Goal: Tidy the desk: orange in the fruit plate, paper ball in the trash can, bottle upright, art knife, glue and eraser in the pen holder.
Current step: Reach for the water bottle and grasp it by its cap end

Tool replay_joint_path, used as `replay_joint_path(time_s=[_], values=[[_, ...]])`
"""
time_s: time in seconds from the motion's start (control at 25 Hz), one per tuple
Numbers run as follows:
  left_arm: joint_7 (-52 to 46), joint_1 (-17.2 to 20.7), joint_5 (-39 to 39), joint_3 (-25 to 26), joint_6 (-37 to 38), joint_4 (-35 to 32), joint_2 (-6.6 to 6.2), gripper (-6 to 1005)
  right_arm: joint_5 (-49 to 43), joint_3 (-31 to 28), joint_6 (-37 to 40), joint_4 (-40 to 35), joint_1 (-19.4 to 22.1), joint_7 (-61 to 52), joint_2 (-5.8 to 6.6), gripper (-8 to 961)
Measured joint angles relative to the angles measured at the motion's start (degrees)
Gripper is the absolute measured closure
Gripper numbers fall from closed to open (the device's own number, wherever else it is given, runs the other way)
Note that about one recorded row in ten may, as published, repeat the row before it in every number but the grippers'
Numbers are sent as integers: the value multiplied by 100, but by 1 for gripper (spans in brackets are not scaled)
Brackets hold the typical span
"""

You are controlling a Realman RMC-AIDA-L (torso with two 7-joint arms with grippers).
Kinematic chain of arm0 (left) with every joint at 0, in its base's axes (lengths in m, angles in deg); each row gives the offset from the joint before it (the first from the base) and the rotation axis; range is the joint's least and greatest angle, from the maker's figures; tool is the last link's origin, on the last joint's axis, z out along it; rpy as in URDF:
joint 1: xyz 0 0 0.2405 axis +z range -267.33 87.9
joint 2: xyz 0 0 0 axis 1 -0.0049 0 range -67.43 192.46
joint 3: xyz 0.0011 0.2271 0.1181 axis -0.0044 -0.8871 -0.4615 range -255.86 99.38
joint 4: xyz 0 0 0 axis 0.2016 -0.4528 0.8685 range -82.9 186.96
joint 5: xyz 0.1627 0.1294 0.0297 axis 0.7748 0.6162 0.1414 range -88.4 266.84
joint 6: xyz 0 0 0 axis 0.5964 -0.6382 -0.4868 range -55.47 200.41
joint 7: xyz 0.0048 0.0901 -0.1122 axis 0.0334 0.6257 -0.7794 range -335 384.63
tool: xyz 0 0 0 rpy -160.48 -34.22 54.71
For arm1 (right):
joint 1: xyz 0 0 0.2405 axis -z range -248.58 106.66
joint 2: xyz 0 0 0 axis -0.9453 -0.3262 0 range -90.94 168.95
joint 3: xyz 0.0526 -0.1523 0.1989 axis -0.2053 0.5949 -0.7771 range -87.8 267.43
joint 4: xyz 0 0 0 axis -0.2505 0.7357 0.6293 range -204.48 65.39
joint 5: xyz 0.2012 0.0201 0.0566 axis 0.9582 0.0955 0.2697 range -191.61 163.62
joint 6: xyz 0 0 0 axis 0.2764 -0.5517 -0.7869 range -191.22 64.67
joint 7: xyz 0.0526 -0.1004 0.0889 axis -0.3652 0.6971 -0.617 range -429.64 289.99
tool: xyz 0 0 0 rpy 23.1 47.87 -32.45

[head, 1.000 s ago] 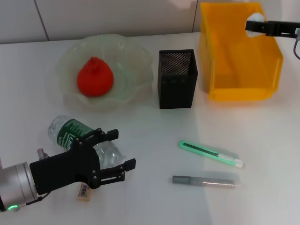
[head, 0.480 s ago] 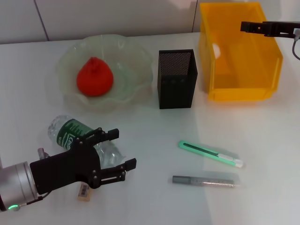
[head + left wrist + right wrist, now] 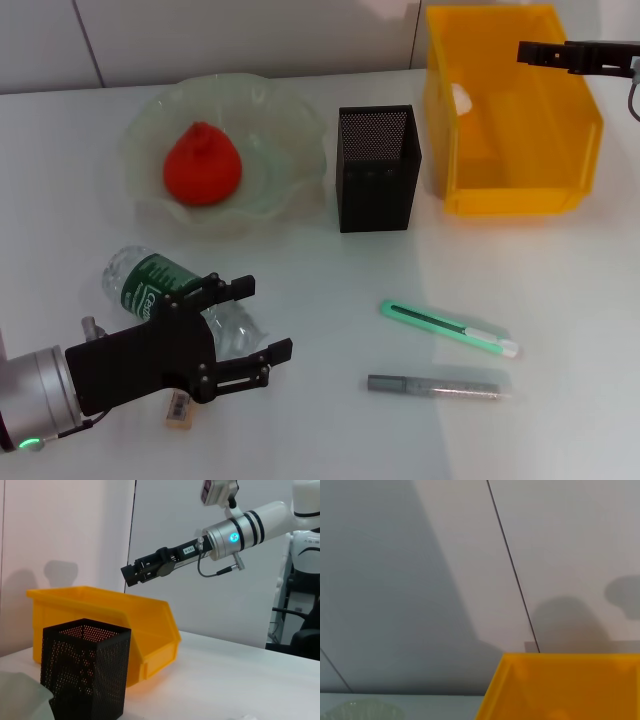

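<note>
The orange (image 3: 202,163) lies in the pale green fruit plate (image 3: 290,120). The paper ball (image 3: 461,97) lies inside the yellow bin (image 3: 510,200). My right gripper (image 3: 528,52) hovers above the bin's far right rim, open and empty; it also shows in the left wrist view (image 3: 131,575). The bottle (image 3: 150,282) lies on its side at the front left. My left gripper (image 3: 268,318) is open just over its clear end. The eraser (image 3: 178,409) lies under that arm. The green art knife (image 3: 448,329) and grey glue stick (image 3: 438,386) lie at the front right.
The black mesh pen holder (image 3: 375,170) stands between the plate and the bin; it also shows in the left wrist view (image 3: 85,672). A white wall runs behind the table.
The paper ball has left the right gripper and now lies in the yellow bin. The left arm has not moved.
</note>
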Motion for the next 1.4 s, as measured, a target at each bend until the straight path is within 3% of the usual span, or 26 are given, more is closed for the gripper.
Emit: replay_joint_path(time_s=[0.6,0.96,1.4], values=[[-8,12,-14,32,103,-2,-8,129,208,1,332,-326,181,153,-25,193],[-9,30,-41,143,387,-2,-19,130,2768,9,1044,-505,1085,1490,-18,193],[-8,-8,-45,149,431,-2,-18,130,3459,-70,2145,-87,1545,2568,-14,194]])
